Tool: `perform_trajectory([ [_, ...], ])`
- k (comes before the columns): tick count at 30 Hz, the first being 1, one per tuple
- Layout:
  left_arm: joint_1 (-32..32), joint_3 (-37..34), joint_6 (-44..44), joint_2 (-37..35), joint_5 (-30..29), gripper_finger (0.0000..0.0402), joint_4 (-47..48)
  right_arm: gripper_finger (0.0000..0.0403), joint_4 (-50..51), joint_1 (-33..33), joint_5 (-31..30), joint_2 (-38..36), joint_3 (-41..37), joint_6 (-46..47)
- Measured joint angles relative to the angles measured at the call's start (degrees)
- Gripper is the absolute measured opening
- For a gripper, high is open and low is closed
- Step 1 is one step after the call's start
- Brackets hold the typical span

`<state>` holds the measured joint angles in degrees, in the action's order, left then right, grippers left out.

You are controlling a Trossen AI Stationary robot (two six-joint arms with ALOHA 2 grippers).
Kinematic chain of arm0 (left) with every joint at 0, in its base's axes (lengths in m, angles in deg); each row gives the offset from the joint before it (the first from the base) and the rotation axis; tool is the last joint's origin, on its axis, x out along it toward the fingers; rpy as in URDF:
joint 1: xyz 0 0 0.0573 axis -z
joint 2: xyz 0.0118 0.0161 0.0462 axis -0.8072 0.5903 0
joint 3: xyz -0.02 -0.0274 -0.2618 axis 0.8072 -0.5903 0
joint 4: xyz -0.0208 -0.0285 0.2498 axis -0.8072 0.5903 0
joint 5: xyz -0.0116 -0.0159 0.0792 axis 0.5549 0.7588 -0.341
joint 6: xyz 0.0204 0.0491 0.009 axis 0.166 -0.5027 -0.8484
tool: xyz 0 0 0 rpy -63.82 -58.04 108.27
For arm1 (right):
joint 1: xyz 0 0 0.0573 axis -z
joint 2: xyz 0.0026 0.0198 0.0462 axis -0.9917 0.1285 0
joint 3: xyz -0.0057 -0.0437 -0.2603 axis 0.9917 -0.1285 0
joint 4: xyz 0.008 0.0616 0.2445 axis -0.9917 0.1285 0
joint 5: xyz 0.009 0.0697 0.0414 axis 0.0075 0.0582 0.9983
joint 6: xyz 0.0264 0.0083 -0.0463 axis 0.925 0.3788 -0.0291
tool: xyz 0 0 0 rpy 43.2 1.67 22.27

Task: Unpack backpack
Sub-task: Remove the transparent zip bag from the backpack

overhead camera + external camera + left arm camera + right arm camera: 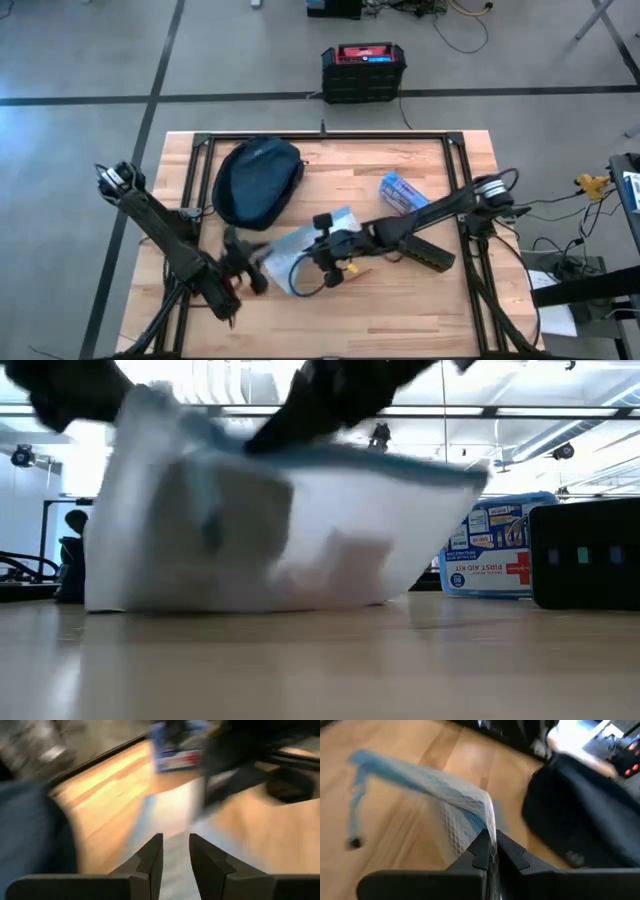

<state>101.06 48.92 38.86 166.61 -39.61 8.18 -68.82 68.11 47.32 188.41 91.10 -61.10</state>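
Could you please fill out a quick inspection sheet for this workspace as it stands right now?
Surface: wooden table, black frame along its edges.
Job's things: backpack lying at the far left of the table; clear zip bag near the middle.
Clutter: first aid kit and a black box on the right side.
Grippers: right gripper jaws shut on the zip bag's edge; left gripper jaws slightly apart, holding the bag too.
Cables: loose cables on the floor.
Surroundings: black crate with red top behind the table.
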Motion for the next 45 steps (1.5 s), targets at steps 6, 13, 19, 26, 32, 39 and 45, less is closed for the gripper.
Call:
perform_trajectory([
  [6, 0.2, -0.5, -18.5, 10.3, 8.1, 0.0080, -19.9, 0.0000, -2.6, -0.3, -0.1, 5.4, 1.0, -0.2],
  [13, 0.2, -0.6, 0.3, 15.7, 12.3, 0.0080, -4.9, 0.0049, 3.3, -2.5, 2.5, 5.6, 1.0, 0.2],
  [19, 0.2, -2.3, 8.2, 16.2, 19.5, 0.0080, -1.4, 0.0147, 7.3, -6.0, 2.5, 3.8, 1.0, 0.3],
  [26, 0.1, -4.2, 14.9, 16.1, 30.1, 0.0080, -2.6, 0.0210, 10.5, -8.2, 2.2, 4.6, 0.6, 4.2],
  [32, 0.1, -4.6, 15.1, 16.0, 37.0, 0.0080, -11.6, 0.0217, 11.9, -5.9, 1.2, 7.6, 0.3, 2.9],
  [39, -0.5, -1.2, 5.1, 15.3, 39.6, 0.0080, -9.7, 0.0211, 10.8, -0.7, -9.7, 8.2, 0.8, -7.9],
  [45, -1.5, 4.5, 3.9, 12.9, 35.4, 0.0080, 4.9, 0.0210, 10.8, 0.9, -12.9, 5.6, 3.6, -10.8],
])
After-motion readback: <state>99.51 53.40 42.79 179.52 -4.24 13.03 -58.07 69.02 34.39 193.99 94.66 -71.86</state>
